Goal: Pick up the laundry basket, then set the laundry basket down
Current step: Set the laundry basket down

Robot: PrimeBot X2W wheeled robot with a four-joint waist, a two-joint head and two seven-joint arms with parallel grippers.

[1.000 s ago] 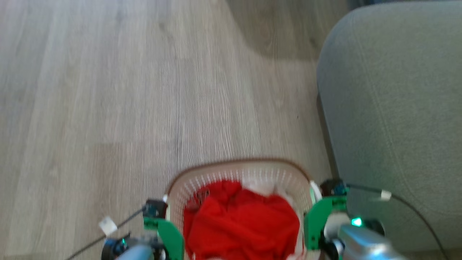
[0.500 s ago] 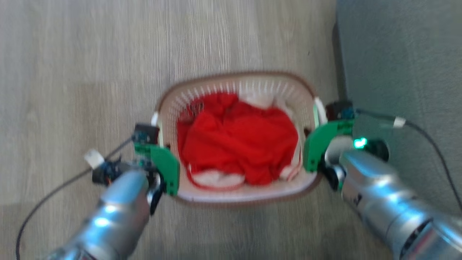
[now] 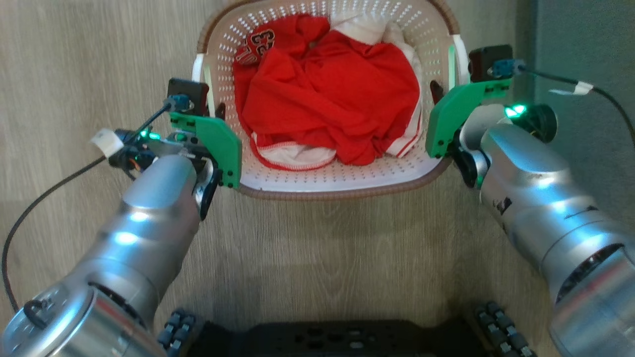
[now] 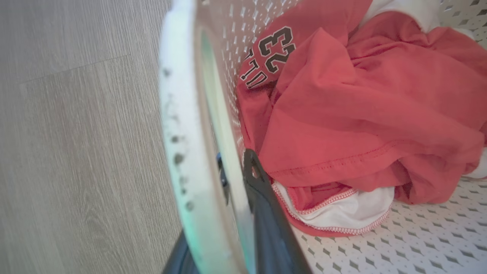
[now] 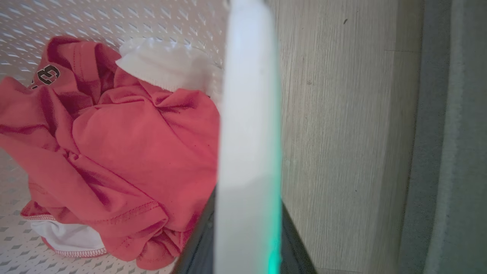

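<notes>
The laundry basket (image 3: 337, 191) is cream with perforated walls and a brown rim, and holds a red shirt (image 3: 327, 94) over white clothes. It hangs between my two arms, and its shadow lies apart from it on the floor. My left gripper (image 3: 212, 106) is shut on the white left handle (image 4: 179, 133), one finger (image 4: 262, 198) inside the wall. My right gripper (image 3: 446, 89) is shut on the white right handle (image 5: 247, 114), with a dark finger (image 5: 198, 243) inside the basket.
A grey sofa (image 3: 585, 49) stands right beside the right gripper, and is the grey sofa (image 5: 452, 152) along the right wrist view's right side. Pale wood floor (image 3: 74, 59) stretches to the left. My dark base (image 3: 337, 337) lies below the basket. A cable (image 3: 44, 198) trails from each wrist.
The whole head view has tilted downward, so the basket and both grippers now sit higher in the picture and my base shows. Both grips on the handles look unchanged.
</notes>
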